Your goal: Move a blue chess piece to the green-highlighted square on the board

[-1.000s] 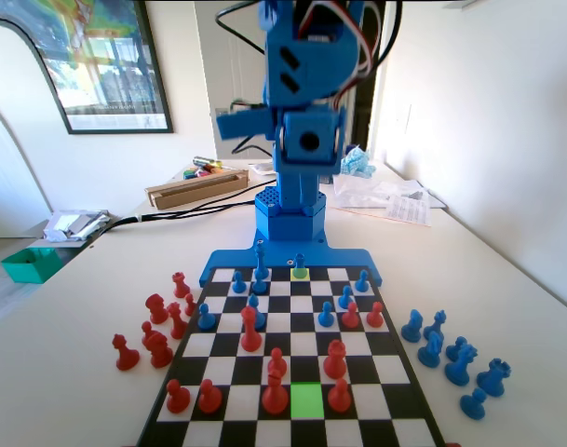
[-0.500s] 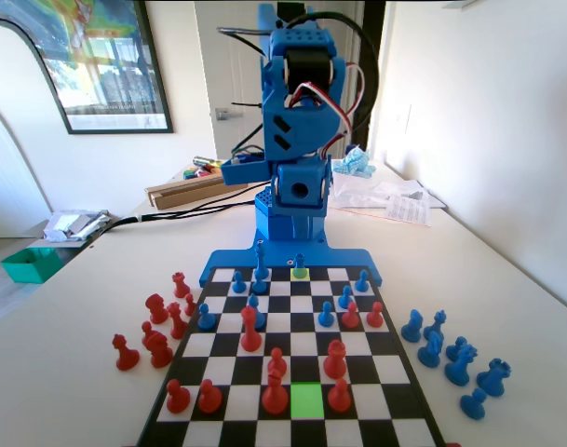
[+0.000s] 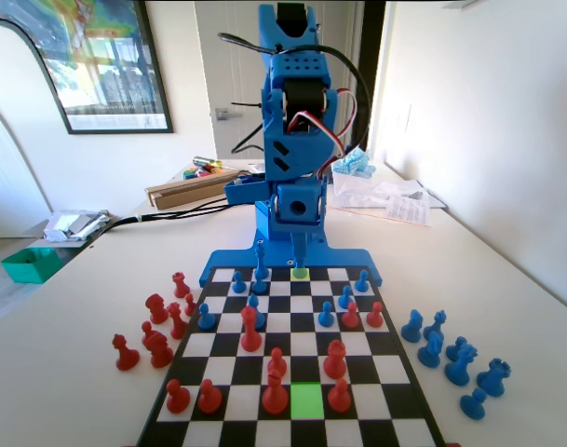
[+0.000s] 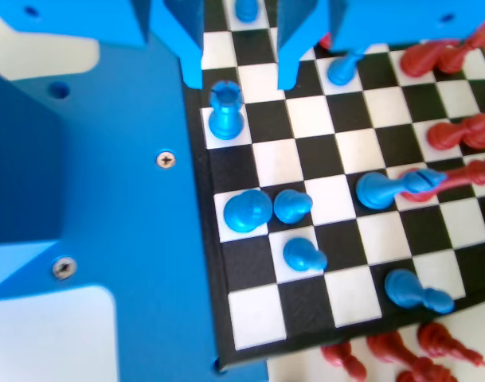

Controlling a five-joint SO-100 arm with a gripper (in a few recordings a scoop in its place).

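**Blue rook on the far row, arm lowered over it**

Item: the blue chess piece (image 3: 301,264). Short rook, upright on the pale yellow-green square (image 3: 300,274) in the board's far row, fixed view, directly before the arm's base. In the wrist view it sits just below the two jaws.

Destination: the green-highlighted square (image 3: 307,399). Second-nearest row of the board (image 3: 411,386), same column as the rook, unoccupied, red pieces close on both sides.

Gripper (image 3: 300,244): jaws parted, released, holding nothing; one prong either side of the rook's column (image 4: 240,76).

Change: over the last second the arm has folded forward and dropped, bringing the jaws from well above the base down to just over the rook.

Meaning: the approach looks nearly finished; grasp not yet made. Likely next is a further descent and closing.

Surroundings: neighbouring squares empty; captured blue pieces (image 3: 455,358) on the worktop (image 3: 60,372) at right, fixed view.
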